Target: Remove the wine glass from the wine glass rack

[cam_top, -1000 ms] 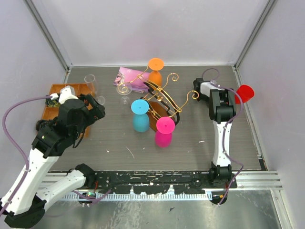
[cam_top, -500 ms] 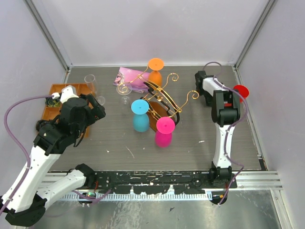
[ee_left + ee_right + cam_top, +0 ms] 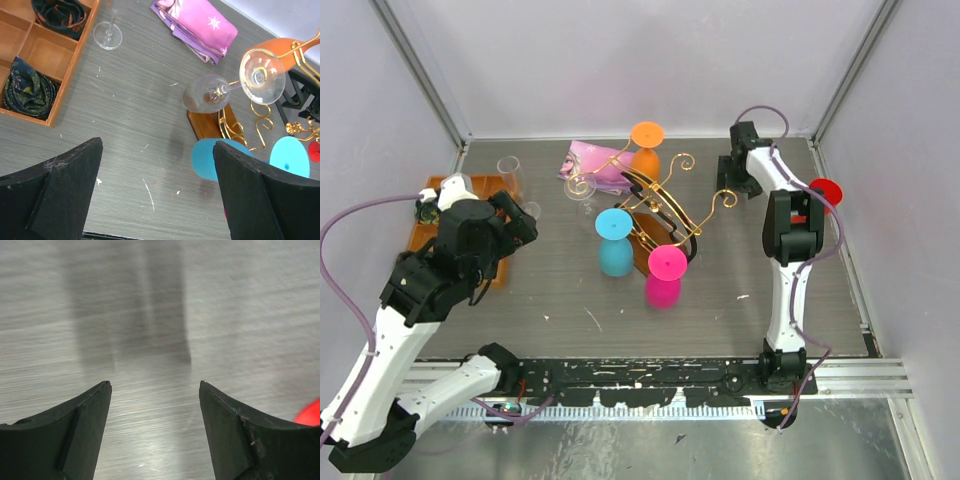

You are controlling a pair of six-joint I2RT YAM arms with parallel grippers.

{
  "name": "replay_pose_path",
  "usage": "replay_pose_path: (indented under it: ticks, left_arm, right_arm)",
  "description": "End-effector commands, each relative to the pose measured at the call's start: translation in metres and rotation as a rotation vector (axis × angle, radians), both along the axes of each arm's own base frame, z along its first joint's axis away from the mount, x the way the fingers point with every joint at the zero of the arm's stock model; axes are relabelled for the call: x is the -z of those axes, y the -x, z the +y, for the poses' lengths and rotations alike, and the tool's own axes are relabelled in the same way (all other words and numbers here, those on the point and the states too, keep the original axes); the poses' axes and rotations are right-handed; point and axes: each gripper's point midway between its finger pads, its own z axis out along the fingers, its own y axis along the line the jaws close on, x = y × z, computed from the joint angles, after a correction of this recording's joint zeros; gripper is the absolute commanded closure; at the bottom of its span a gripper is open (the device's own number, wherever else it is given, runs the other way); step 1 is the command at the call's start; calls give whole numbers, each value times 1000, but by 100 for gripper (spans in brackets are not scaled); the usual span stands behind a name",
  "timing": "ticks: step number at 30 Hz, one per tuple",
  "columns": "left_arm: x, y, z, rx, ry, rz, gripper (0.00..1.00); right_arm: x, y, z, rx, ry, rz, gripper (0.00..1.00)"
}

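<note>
The gold wire wine glass rack (image 3: pixel 665 200) stands mid-table on its brown wooden base (image 3: pixel 209 123). A clear wine glass (image 3: pixel 582 193) hangs at its left end, foot toward me in the left wrist view. Orange (image 3: pixel 646 150), blue (image 3: pixel 614 242) and pink (image 3: pixel 664 277) glasses also hang on the rails. My left gripper (image 3: pixel 523 220) is open and empty, left of the rack above the table (image 3: pixel 157 145). My right gripper (image 3: pixel 730 175) is open and empty near the back right, beside the rack's right scrolls, over bare table (image 3: pixel 155 385).
An orange compartment tray (image 3: pixel 430 215) with rolled cloths sits at the left edge. A tall clear flute (image 3: pixel 510 172) stands beside it. A pink folded cloth (image 3: pixel 592 160) lies behind the rack. A red glass (image 3: pixel 827 192) is at the right, behind the right arm.
My right arm has swung its gripper toward the back wall, away from the red glass. My left arm has shifted slightly. The rack and its glasses have not moved.
</note>
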Motion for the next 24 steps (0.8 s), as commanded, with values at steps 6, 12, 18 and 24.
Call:
replay_pose_path:
  ticks: [6, 12, 18, 24]
  left_arm:
    - [-20, 2, 9, -21, -17, -32, 1]
    - [-21, 2, 8, -21, -19, -25, 1]
    - [-14, -1, 0, -7, 3, -3, 1]
    - [-14, -3, -5, 0, 17, 8, 1]
  right_arm:
    - [-190, -74, 70, -128, -496, -484, 27]
    - [-250, -57, 126, -301, -816, -528, 36]
    - [-280, -23, 186, -473, -1117, -483, 38]
    - [-304, -4, 221, -599, -1248, -457, 38]
